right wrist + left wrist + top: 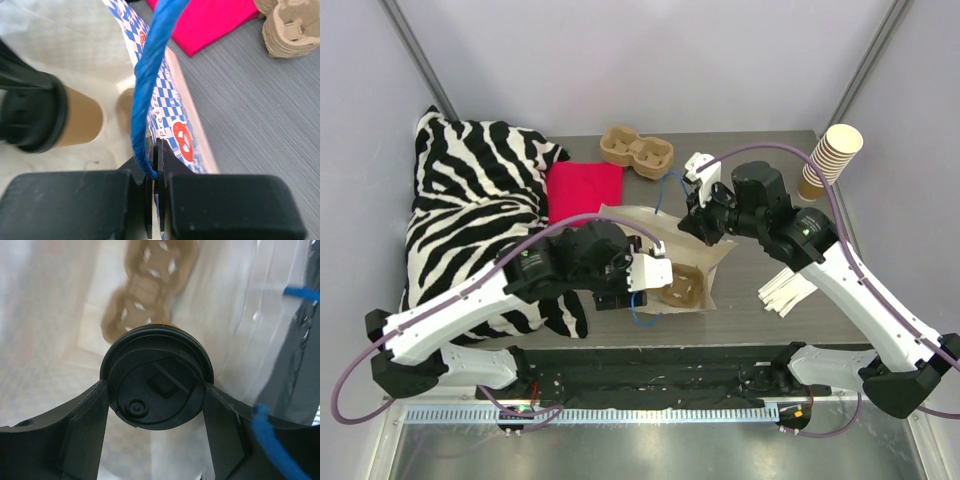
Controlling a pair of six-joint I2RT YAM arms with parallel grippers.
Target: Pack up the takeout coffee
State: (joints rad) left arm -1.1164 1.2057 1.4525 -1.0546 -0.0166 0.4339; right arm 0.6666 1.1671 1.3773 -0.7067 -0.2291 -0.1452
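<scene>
The takeout coffee [157, 377] is a tan cup [77, 117] with a black lid [35, 112]. My left gripper [155, 386] is shut on it, one finger pressed on each side at the lid. It hangs inside the mouth of a white paper bag [717, 250] standing upright. A tan cup carrier [150, 285] sits deeper in the bag, just beyond the cup. My right gripper [156, 152] is shut on the bag's blue-checked edge [175, 125] beside its blue rope handle [147, 75]. In the top view the left gripper [663, 272] covers the cup.
A zebra-striped pillow [470, 210] fills the left side. A pink cloth [585, 188] and stacked spare carriers [637, 150] lie behind the bag. A tall stack of lidless cups [832, 158] stands at the back right, and white sticks [788, 290] lie under the right arm.
</scene>
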